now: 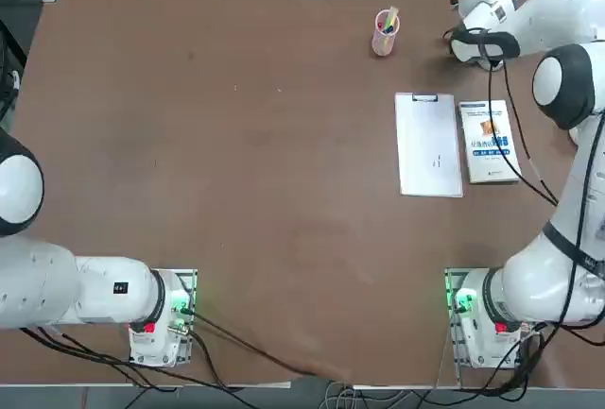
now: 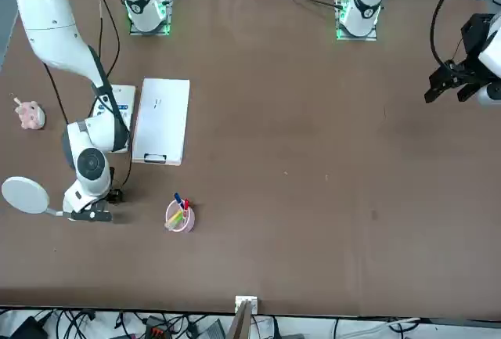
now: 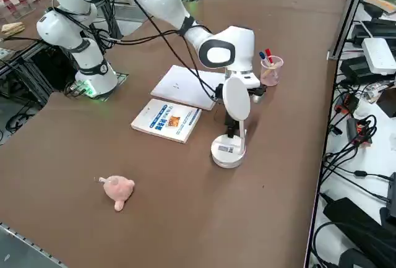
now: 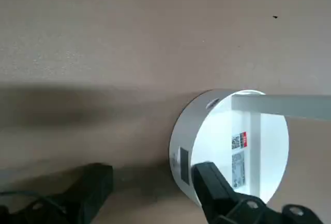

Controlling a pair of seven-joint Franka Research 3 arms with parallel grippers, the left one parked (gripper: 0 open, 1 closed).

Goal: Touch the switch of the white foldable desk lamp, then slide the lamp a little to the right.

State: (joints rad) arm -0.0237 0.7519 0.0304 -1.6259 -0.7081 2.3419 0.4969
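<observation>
Right pincer [image 4: 150, 193] hung with fingers spread wide, grasping nothing, low over the round base of the white foldable desk lamp [image 3: 229, 149], one finger [image 4: 217, 190] above the disc's edge. Lamp stood upright near the worktop's [image 1: 236, 163] far right corner, just beyond the book [image 3: 166, 120], near the pink pen cup [image 1: 385, 33].

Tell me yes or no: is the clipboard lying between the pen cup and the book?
No. The clipboard lies beside the book, while the pen cup stands apart, farther up the table.
</observation>
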